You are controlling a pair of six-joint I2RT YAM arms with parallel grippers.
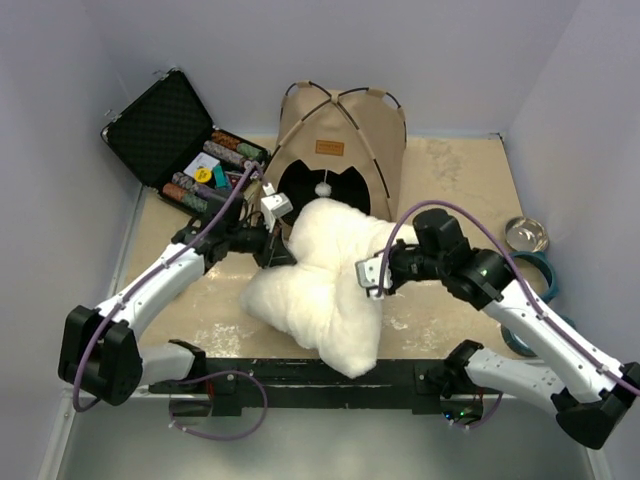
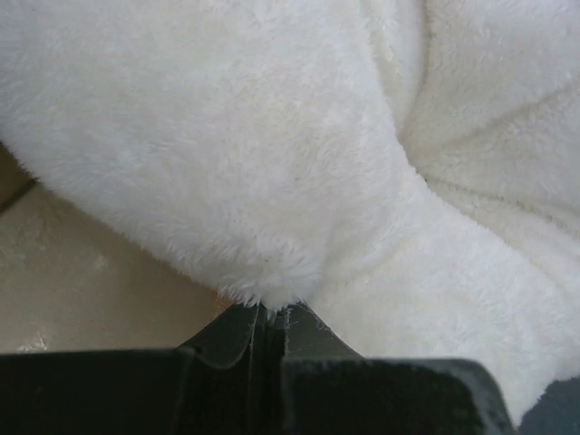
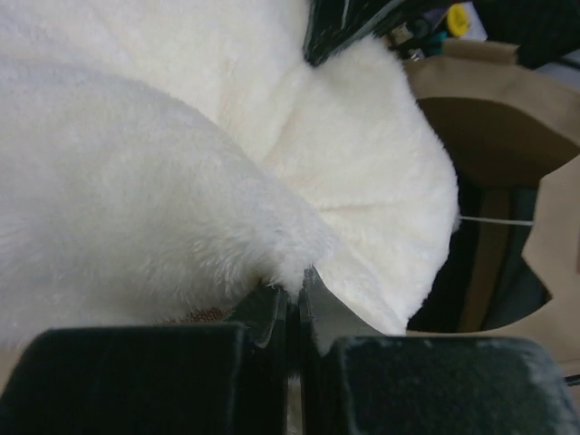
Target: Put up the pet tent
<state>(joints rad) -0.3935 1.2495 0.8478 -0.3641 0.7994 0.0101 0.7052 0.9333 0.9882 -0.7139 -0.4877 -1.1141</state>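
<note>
Entry one, nearest me: my left pincer (image 2: 269, 313), black fingers pressed flat together, clenched on a tuft at the left edge of the white fluffy cushion (image 1: 320, 290). Entry two: my right pincer (image 3: 294, 283), likewise clamped tight, grasping a pinch of pile at the cushion's right edge. Entry three: the cushion itself, a large lobed pad of long white pile, held up above the beige, scuffed tabletop (image 1: 450, 190) between my two arms, its near lobe reaching to the black rail at my bases. Entry four, to the right of the cushion and well apart from it: one round metal bowl (image 1: 526, 234), with teal rings (image 1: 540, 272) just nearer than the bowl, partly hidden by my right arm. Entry five, directly beyond the cushion: the tan fabric pet tent (image 1: 345, 160), standing upright as a dome, its two thin black poles (image 1: 334, 97) crossing at the crown. A small brown patch (image 1: 329, 147) sits above its arched doorway (image 1: 300, 185), dark inside, and a white pompom (image 1: 324, 188) hangs in that opening. The cushion's far lobe is at the doorway and covers its lower part. Entry six, beyond and to the left of the cushion: a black foam-lined case (image 1: 160, 125), lid open, with coloured striped rolls (image 1: 222, 152) in its lower half.
</note>
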